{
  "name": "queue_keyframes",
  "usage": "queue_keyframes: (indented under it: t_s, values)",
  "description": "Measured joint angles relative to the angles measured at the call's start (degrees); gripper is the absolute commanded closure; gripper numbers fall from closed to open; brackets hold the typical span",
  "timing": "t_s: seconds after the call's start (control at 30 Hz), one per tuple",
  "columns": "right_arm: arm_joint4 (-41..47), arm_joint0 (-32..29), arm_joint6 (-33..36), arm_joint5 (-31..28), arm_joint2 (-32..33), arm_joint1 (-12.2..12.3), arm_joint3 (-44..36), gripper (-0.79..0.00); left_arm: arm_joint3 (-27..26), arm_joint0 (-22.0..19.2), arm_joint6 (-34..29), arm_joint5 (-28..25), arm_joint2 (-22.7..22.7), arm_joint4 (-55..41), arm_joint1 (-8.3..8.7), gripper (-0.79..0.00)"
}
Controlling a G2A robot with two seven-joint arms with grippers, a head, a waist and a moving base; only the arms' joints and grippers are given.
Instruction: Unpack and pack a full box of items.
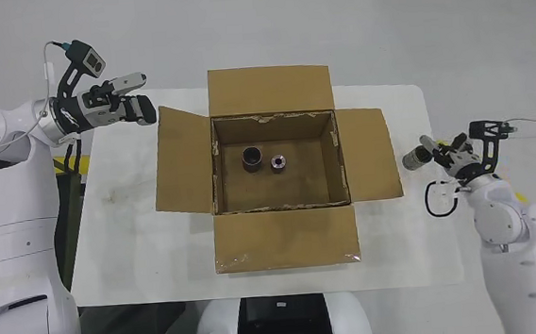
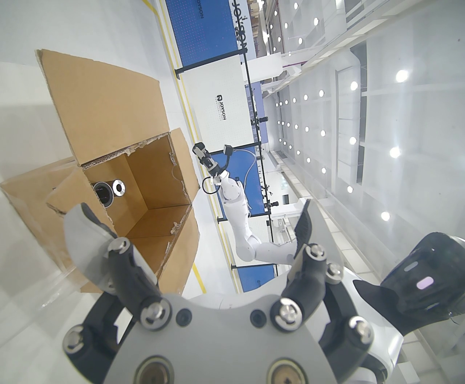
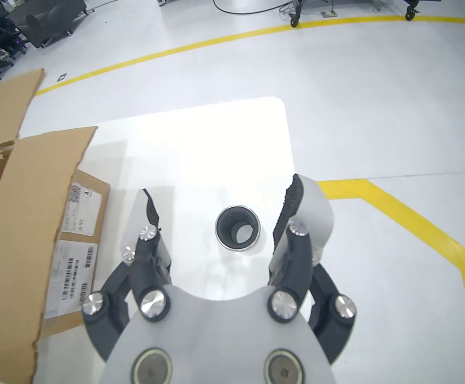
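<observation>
Box flap (image 3: 36, 189) juts beside right hand (image 3: 220, 184), spread above black tube (image 3: 237, 228).

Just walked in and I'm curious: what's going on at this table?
A two-armed robot works at an open cardboard box on a table. Its right gripper, open, hangs over a dark ring standing beside the box. Two parts lie inside the box. The left gripper, open, sits off the box's other side.

Box (image 3: 36, 182) — partly beyond the right wrist view's edge, labels (image 3: 74, 271) illegible
</observation>
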Motion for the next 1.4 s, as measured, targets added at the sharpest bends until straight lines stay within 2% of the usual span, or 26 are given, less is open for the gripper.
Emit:
queue_keyframes:
  t_s: [0.27,0.77,1.03,1.1,1.13,1.2,1.4]
  values:
    - [-0.26,2.95,0.24,0.50,-1.79,0.09,6.25,-0.686,0.00,0.00,0.00,0.00,0.00,0.00,0.00,-0.785]
    - [-4.24,4.67,0.65,2.56,-6.10,0.09,9.24,-0.751,0.00,0.00,0.00,0.00,0.00,0.00,0.00,-0.785]
    - [-4.93,5.63,1.22,2.04,-7.89,0.10,10.42,-0.730,0.00,0.00,0.00,0.00,0.00,0.00,0.00,-0.785]
    - [-5.55,5.99,1.32,2.50,-8.29,0.10,10.66,-0.677,0.00,0.00,0.00,0.00,0.00,0.00,0.00,-0.785]
    - [-5.79,6.13,1.37,2.70,-8.45,0.11,10.74,-0.594,0.00,0.00,0.00,0.00,0.00,0.00,0.00,-0.785]
    - [-6.44,6.38,1.59,3.09,-8.74,0.14,10.91,-0.376,0.00,0.00,0.00,0.00,0.00,0.00,0.00,-0.785]
    - [-7.58,6.64,2.30,3.38,-9.19,0.29,11.21,-0.234,0.00,0.00,0.00,0.00,0.00,0.00,0.00,-0.785]
